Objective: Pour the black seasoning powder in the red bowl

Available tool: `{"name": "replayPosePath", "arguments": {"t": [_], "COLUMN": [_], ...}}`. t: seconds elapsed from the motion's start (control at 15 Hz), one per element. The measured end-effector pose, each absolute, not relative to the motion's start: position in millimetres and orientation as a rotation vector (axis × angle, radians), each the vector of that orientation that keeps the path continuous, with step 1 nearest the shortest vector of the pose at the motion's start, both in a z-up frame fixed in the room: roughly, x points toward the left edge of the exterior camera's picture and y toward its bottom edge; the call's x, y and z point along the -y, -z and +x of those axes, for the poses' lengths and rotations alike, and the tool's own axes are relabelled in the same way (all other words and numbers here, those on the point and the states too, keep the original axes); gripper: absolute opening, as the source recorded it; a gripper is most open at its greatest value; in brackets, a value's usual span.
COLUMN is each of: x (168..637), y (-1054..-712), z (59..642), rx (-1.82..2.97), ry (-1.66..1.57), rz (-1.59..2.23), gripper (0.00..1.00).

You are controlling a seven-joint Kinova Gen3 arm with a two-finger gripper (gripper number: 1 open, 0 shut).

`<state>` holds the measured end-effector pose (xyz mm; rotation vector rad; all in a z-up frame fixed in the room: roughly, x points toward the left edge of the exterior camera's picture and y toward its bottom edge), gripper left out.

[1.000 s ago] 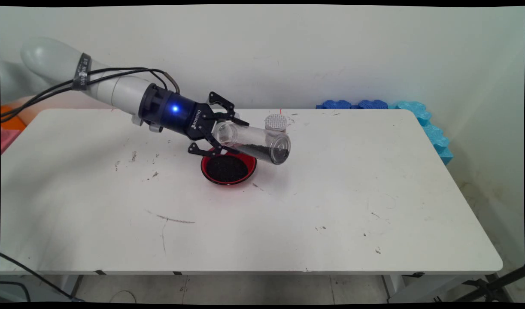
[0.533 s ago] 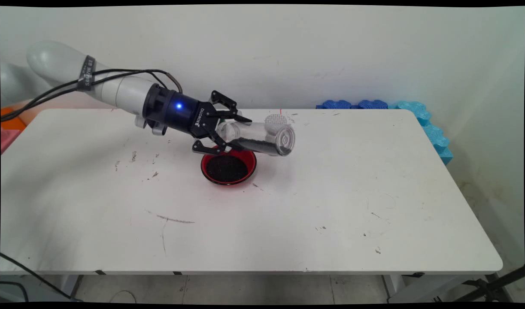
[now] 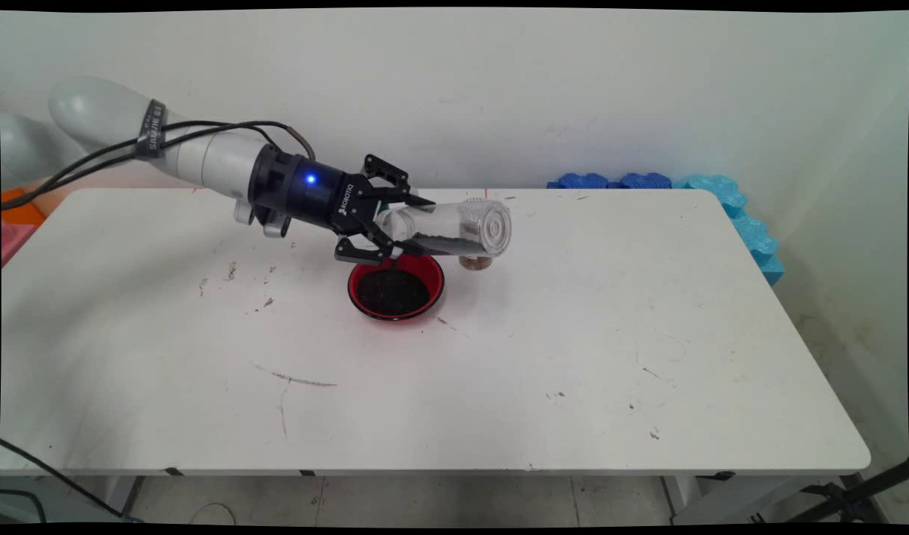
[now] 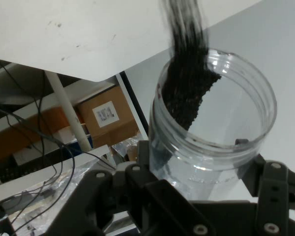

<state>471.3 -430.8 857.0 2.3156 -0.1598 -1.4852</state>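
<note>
1. The black gripper (image 3: pixel 396 223) was up above the white table (image 3: pixel 499 386), near the far side and a bit left of the middle.
2. Its two fingers were squeezed tight on a clear plastic jar (image 3: pixel 454 229), one finger on each side of the jar near its open end.
3. The jar lay almost flat in the air, with its closed bottom pointing to the right and a little toward the camera.
4. It did not touch the table.
5. Some small black grains (image 3: pixel 435 242) lay in a thin line along the low side of the jar.
6. In the hand view, the jar (image 4: pixel 214 128) stood up between the fingers (image 4: pixel 275 191), and a dark heap of the grains (image 4: pixel 187 93) stuck to one side of its wall.
7. In that view a black blurry streak also ran off the top edge over the jar's rim.
8. A red bowl (image 3: pixel 395 286) sat on the table just under the gripper and the open end of the jar.
9. The bowl was full of the same black grains.
10. A small jar with a pale lid (image 3: pixel 475 261) stood on the table behind the clear jar, and most of it was hidden.
11. Blue foam pieces (image 3: pixel 670 183) lay along the wall at the far right edge of the table.
12. Black cables (image 3: pixel 90 157) hung from the white arm (image 3: pixel 201 156) on the left.
</note>
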Motion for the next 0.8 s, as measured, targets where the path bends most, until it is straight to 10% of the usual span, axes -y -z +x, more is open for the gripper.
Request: {"name": "replayPosePath", "arguments": {"t": [0.8], "x": [425.8], "y": [-855.4], "z": [474.8], "rx": [0.075], "ry": [1.581], "rz": [2.286], "gripper": [0.0]}}
